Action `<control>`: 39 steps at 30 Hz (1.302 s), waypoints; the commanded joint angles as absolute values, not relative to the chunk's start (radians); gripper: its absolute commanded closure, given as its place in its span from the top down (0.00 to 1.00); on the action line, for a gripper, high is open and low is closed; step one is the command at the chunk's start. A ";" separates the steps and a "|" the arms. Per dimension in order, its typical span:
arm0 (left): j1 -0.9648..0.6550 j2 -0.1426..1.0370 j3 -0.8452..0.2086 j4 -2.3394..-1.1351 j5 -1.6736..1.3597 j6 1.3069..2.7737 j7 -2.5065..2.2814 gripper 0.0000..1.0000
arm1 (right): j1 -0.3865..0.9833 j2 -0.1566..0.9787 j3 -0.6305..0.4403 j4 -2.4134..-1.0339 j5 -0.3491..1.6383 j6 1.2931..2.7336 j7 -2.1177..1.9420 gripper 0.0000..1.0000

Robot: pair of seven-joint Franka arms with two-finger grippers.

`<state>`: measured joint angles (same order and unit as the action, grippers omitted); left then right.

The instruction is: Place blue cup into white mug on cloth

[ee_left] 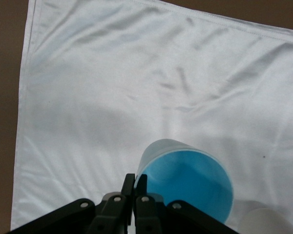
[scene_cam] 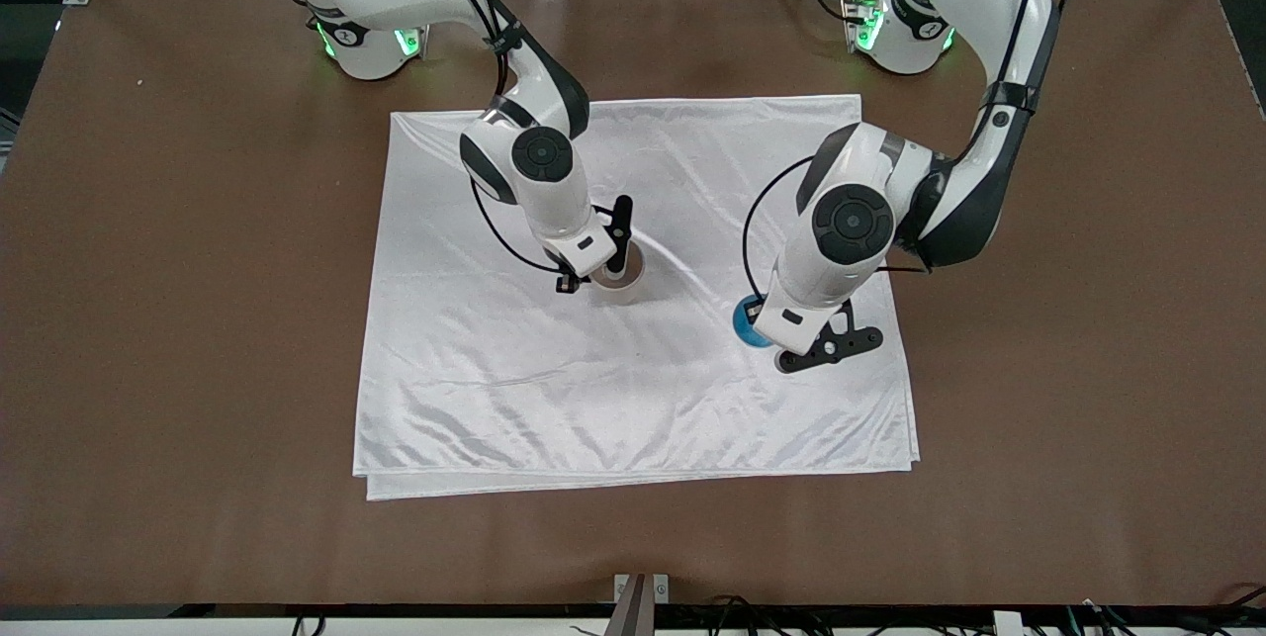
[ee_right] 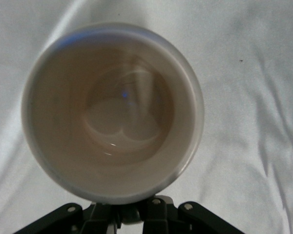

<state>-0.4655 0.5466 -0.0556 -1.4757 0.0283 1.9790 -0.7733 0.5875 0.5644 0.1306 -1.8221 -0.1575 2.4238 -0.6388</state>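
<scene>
Blue cup [ee_left: 190, 187] is held upright above the cloth [scene_cam: 633, 389], toward the left arm's end, left gripper [ee_left: 135, 187] pinching its rim. White mug [ee_right: 112, 112] is standing mid-cloth, right gripper [ee_right: 132, 214] clamping its rim.

the table [scene_cam: 148, 319] is viewed from a high front camera facing both arm bases. the blue cup [ee_left: 188, 183] is seen closely from above by the left wrist camera, the white mug [ee_right: 112, 112] by the right; the cloth [scene_cam: 633, 399] is shared by all.
</scene>
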 commanded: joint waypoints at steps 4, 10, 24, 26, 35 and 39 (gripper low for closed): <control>-0.479 0.537 -0.046 -1.465 0.043 1.968 -0.813 0.00 | 0.621 0.592 0.120 -1.779 -0.179 2.424 -0.581 0.00; -0.477 0.537 -0.046 -1.463 0.043 1.968 -0.813 0.00 | 0.621 0.600 0.120 -1.781 -0.198 2.457 -0.578 0.08; -0.477 0.537 -0.046 -1.463 0.043 1.968 -0.813 0.00 | 0.614 0.611 0.120 -1.779 -0.206 2.471 -0.580 0.44; -0.476 0.537 -0.046 -1.463 0.043 1.968 -0.815 0.00 | 0.614 0.611 0.120 -1.778 -0.206 2.470 -0.580 0.46; -0.476 0.535 -0.046 -1.462 0.043 1.968 -0.815 0.00 | 0.597 0.603 0.120 -1.766 -0.213 2.465 -0.600 1.00; -0.477 0.535 -0.046 -1.462 0.041 1.968 -0.818 0.00 | 0.595 0.600 0.120 -1.740 -0.213 2.444 -0.614 1.00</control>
<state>-0.4679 0.5465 -0.0514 -1.4665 0.0283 1.9790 -0.7867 0.6048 0.5938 0.1165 -1.7828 -0.1926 2.4678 -0.6045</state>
